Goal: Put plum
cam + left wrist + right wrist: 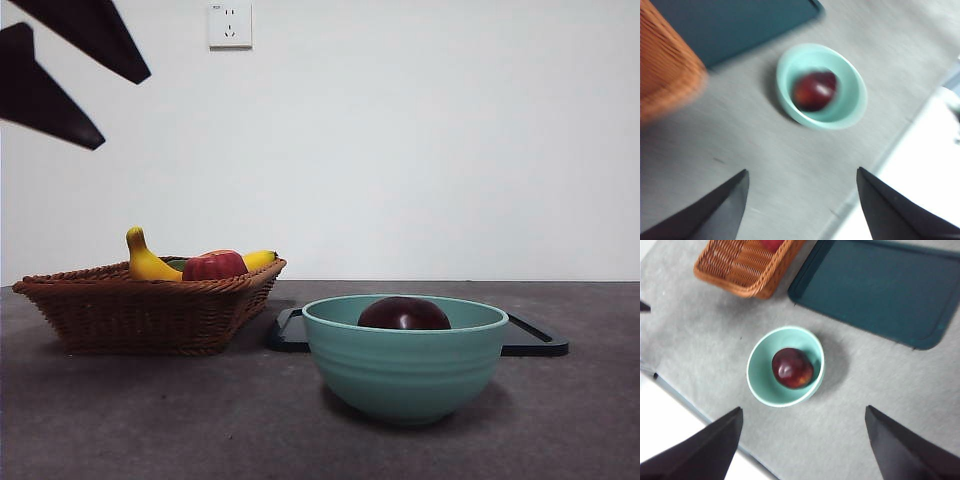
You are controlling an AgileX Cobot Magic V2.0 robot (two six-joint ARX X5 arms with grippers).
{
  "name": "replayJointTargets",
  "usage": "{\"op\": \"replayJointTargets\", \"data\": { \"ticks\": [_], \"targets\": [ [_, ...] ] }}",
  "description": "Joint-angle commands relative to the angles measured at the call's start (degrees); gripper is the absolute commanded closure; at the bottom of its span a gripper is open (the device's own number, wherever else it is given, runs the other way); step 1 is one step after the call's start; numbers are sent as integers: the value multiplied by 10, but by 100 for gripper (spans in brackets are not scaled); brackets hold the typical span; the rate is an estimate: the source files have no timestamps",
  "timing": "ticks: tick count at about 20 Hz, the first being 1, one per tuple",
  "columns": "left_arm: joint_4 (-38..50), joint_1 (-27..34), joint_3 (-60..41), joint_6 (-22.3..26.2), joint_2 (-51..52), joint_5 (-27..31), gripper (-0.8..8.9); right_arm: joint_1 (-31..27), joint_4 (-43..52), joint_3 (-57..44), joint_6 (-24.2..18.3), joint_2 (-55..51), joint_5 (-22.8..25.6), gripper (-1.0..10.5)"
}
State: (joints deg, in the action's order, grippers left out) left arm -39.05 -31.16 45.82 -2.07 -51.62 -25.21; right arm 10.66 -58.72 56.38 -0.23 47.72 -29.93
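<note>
The plum (pixel 404 314) is dark maroon and glossy, and it lies inside a pale green bowl (pixel 404 375) at the table's front centre. Both wrist views show the plum (pixel 813 90) (pixel 792 368) resting in the bowl (pixel 850 107) (pixel 758 371). My left gripper (pixel 801 170) is open and empty, well back from the bowl; its view is blurred. In the front view its two black jaws (pixel 127 110) show at the top left corner. My right gripper (pixel 803 408) hangs open and empty high above the bowl.
A wicker basket (pixel 150 305) at the left holds a banana (pixel 145 262) and a red apple (pixel 214 265). A dark flat tray (pixel 880 290) lies behind the bowl. The table's edge (pixel 695 410) runs close to the bowl.
</note>
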Motion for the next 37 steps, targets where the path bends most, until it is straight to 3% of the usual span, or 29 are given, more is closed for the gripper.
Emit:
{"op": "replayJointTargets", "data": {
  "ticks": [1, 6, 10, 17, 24, 26, 30, 33, 37],
  "targets": [
    [3, -3, 4, -2, 1, -20, 471, 12, 9, -14, -2, 9, -1, 556],
    [3, -3, 4, -2, 1, -23, 471, 35, 49, -51, 22, 16, -1, 556],
    [4, -3, 4, -2, 1, -23, 471, 78, 140, -82, 69, 61, 2, 602],
    [5, -3, 4, -1, 1, -23, 471, 170, 266, -96, 97, 212, 111, 649],
    [4, -3, 4, -2, 1, -23, 471, 204, 316, -96, 103, 325, 176, 753],
    [4, -3, 4, -1, 1, -23, 471, 204, 322, -96, 103, 342, 180, 766],
    [4, -3, 4, -1, 1, -23, 471, 203, 335, -96, 103, 350, 173, 924],
    [5, -3, 4, -1, 1, -23, 471, 203, 340, -92, 109, 349, 149, 936],
    [5, -3, 4, -1, 1, -23, 471, 194, 325, -31, 120, 346, 151, 936]
  ]
}}
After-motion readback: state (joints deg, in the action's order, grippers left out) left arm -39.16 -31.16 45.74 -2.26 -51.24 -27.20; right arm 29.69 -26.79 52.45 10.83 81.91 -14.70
